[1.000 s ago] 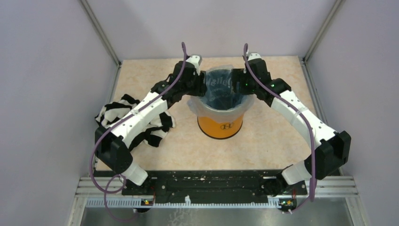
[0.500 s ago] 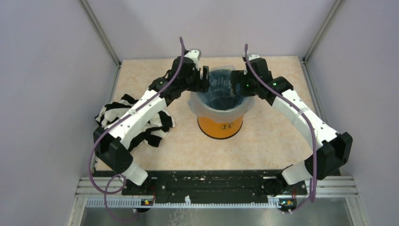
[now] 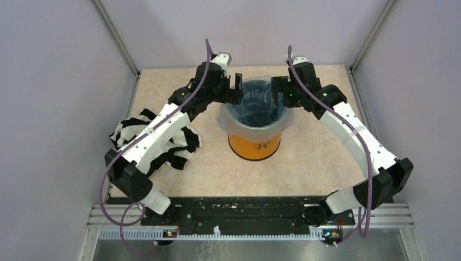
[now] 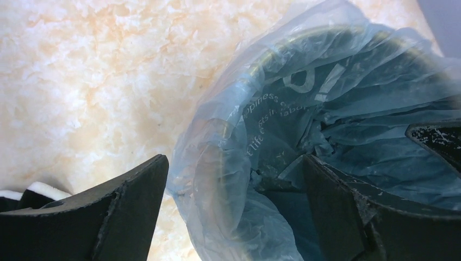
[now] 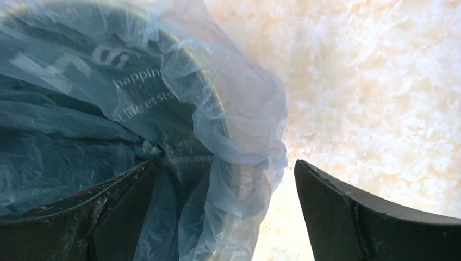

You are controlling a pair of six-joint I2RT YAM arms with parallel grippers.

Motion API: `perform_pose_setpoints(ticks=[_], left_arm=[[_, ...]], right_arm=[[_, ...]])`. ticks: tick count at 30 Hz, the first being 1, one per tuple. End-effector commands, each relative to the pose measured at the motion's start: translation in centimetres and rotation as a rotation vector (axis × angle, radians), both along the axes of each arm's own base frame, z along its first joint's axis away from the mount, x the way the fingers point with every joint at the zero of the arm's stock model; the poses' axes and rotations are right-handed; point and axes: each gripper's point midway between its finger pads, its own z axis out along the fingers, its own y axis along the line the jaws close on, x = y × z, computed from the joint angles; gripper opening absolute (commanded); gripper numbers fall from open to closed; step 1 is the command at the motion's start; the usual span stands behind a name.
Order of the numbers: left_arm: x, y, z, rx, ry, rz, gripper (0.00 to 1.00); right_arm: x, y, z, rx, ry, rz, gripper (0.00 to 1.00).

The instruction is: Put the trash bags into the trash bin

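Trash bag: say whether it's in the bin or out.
In, lining it: the pale-blue trash bag sits inside the orange trash bin, its edge folded over the rim and draped outside.

Overall light: bright, soft and even from above in the top view; no hard-edged shadows.
Shadows: faint, diffuse shade on the table [image 3: 315, 147] at the foot of the trash bin [image 3: 255, 145]; its interior reads dark.
Glare: pale sheen on the trash bag [image 4: 228, 163] folds; the table is nearly blown out in the right wrist view.
Focus: top view crisp; bag print legible up close.
Edges: walls [image 3: 49, 109] splay outward.
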Motion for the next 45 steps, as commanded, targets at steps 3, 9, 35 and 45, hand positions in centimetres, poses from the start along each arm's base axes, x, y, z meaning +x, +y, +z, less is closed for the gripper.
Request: perform_pose_setpoints(ticks=[3, 9, 35, 45], left_arm=[[-1.6, 0.9, 8.9, -0.096, -0.202, -0.037, 0.98], [-3.8, 1.2, 11.8, -0.151, -0.274, -0.101, 0.98], [-9.8, 5.2, 11.3, -0.266, -0.321, -0.070, 0.98], [-9.7, 4.9, 11.4, -0.276, -0.322, -0.081, 0.98]], right_arm=[[-0.8, -1.8, 8.3, 0.055, -0.209, -0.028, 0.99], [-2.2, -1.0, 12.8, 0.177, -0.339, 0.034, 0.99], [-8.1, -3.1, 15.4, 0.372, -0.577, 0.065, 0.99], [-8.5, -3.4, 15.2, 0.371, -0.578, 0.060, 0.99]])
